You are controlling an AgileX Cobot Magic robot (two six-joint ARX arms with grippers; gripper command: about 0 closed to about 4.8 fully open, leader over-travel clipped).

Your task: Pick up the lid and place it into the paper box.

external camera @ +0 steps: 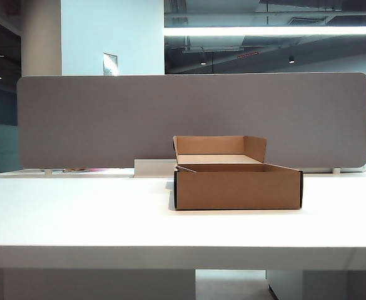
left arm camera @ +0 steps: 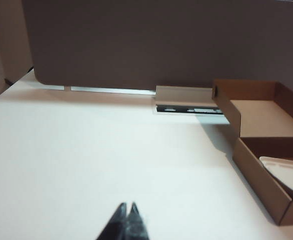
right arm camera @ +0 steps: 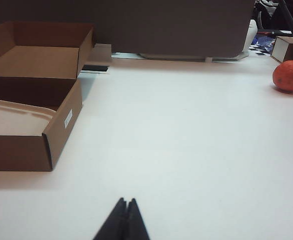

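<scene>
The brown paper box [external camera: 237,185] stands mid-table with its rear flap upright. The off-white lid [left arm camera: 288,173] lies inside the paper box [left arm camera: 261,172], leaning on its side wall; the right wrist view also shows the lid [right arm camera: 16,117] resting in the box [right arm camera: 61,125]. My left gripper [left arm camera: 127,206] is shut with nothing in it, over bare table well clear of the box. My right gripper [right arm camera: 126,201] is shut and empty too, over bare table on the box's other side. Neither arm appears in the exterior view.
A grey partition [external camera: 189,119] runs along the table's back edge, with a low white cable housing [left arm camera: 184,95] beside the box flap. An orange ball [right arm camera: 289,75] and a small carton [right arm camera: 286,48] sit at the far right of the table.
</scene>
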